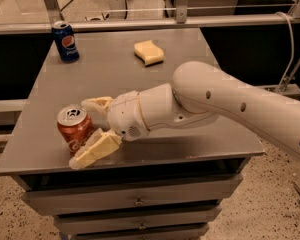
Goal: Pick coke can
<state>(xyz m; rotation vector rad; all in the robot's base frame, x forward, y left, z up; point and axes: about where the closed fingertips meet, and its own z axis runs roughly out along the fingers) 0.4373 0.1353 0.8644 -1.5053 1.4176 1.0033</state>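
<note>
The coke can (72, 121), red-orange with a silver top, stands upright near the front left of the grey table (115, 69). My gripper (80, 133) comes in from the right, low over the table, and is open. Its two cream fingers straddle the can: the far finger (96, 104) lies just behind the can's right side, and the near finger (94, 151) lies in front of it, covering part of its lower front. I cannot tell whether the fingers touch the can.
A blue Pepsi can (65, 41) stands at the table's back left corner. A yellow sponge (149, 52) lies at the back centre. Drawers (135, 202) sit under the tabletop. My white arm (230, 104) spans the right half.
</note>
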